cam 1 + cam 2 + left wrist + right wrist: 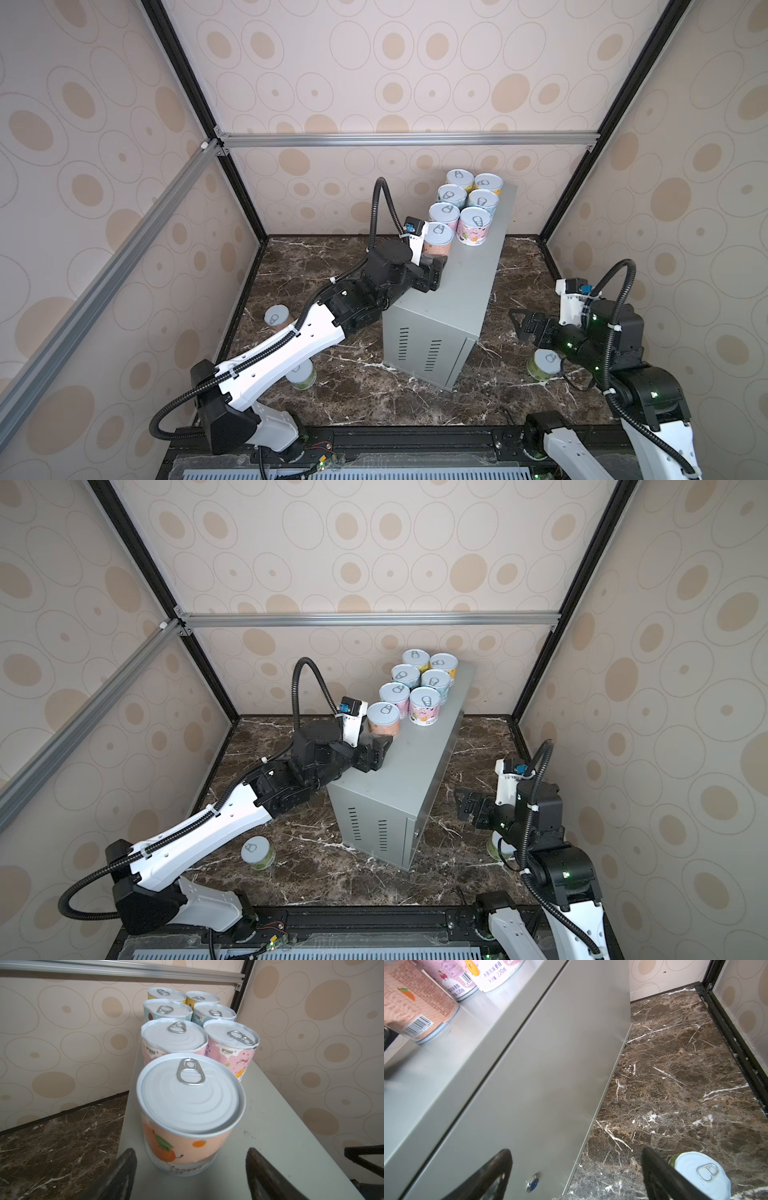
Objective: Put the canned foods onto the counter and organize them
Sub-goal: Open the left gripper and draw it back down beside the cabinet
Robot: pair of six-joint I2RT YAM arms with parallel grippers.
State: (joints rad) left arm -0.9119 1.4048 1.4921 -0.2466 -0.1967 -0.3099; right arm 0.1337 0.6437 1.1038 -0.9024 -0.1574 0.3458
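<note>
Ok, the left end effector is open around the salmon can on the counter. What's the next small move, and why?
Probably draw the left end effector straight back, keeping it level. Its jaws stand open, clear of both sides of the salmon can, which stands upright on the counter just in front of the pink can. Any sideways motion risks nudging it.

Seven cans (475,220) upright on grey counter (465,286) far end; three below

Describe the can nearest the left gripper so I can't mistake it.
Find the tall grey counter mid-floor. Seven cans stand on its far end in two columns. Yours is the salmon can with orange fruit, nearest the left gripper, the only one without a partner beside it.
</note>
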